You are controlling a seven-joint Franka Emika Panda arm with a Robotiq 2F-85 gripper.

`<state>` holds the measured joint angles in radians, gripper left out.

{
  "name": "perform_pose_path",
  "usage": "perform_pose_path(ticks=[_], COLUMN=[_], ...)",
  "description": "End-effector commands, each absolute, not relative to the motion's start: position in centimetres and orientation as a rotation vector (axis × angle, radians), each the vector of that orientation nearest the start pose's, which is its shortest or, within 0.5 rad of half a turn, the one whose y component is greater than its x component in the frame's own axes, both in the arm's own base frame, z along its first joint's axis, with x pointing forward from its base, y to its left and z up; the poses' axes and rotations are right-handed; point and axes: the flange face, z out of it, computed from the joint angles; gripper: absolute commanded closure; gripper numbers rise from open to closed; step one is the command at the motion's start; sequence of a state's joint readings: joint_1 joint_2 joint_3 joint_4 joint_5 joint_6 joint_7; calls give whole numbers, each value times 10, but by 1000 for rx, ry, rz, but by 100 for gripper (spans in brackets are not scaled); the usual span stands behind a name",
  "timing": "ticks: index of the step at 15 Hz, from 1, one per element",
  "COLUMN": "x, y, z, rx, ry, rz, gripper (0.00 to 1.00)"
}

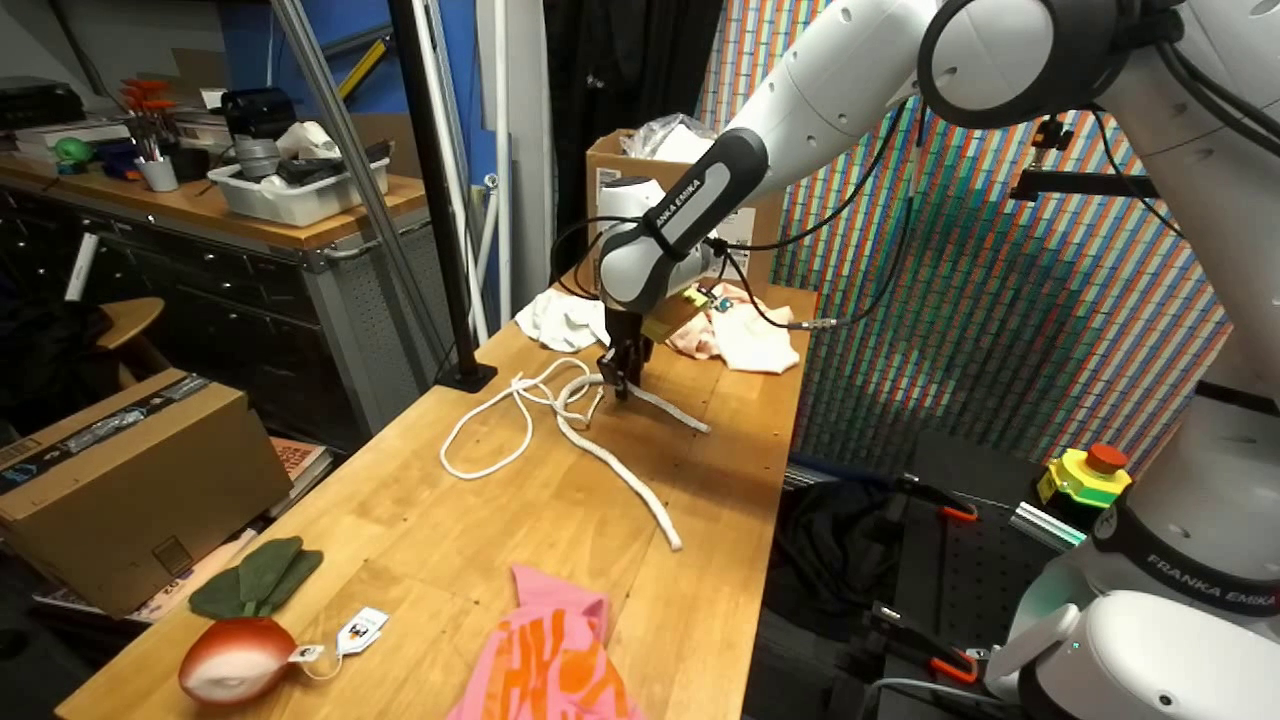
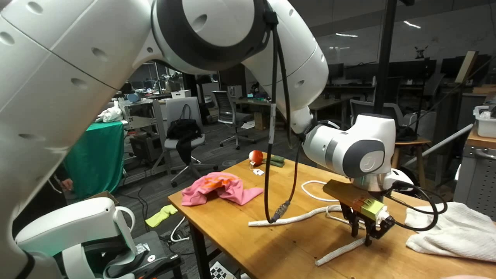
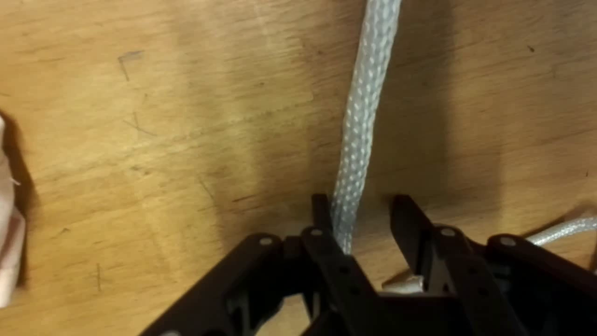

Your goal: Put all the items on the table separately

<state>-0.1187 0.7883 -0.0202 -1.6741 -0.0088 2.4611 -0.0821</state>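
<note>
clock centred on the gripper (image 1: 623,385), in an exterior view, left to right. red toy vegetable (image 1: 237,660) at 8, near the edge of the table (image 1: 440,540): a knock could roll it off. thin cord (image 1: 470,476) also at 8, closer in, crossing the rope (image 1: 630,480); can't tell if knotted. if so, lifting the rope likely drags the cord and separates nothing. pink cloth (image 1: 550,655) well apart at 6, white cloth (image 1: 560,320) near at half past 10: a trailing end could sweep that. gripper low over the rope; wrist view shows jaws moderately apart, rope between them, nearer the 9 o'clock jaw, not clamped. off-centre, so closing may shove it sideways. pale strand (image 3: 566,228) by the 3 o'clock jaw could get pinched too. peach cloth (image 1: 745,335) at 2: rope's short tail might land on it.
</note>
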Motion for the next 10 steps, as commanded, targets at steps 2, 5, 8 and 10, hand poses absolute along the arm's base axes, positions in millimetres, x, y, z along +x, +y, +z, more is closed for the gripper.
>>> perform_pose_path(ticks=[2, 5, 8, 10], x=[670, 661, 649, 639], y=[-95, -95, -99, -106], z=[149, 148, 149, 153], rx=[-3146, -3140, -3137, -3131], ry=[66, 66, 88, 110], rz=[10, 50, 86, 100], gripper=[93, 92, 93, 97])
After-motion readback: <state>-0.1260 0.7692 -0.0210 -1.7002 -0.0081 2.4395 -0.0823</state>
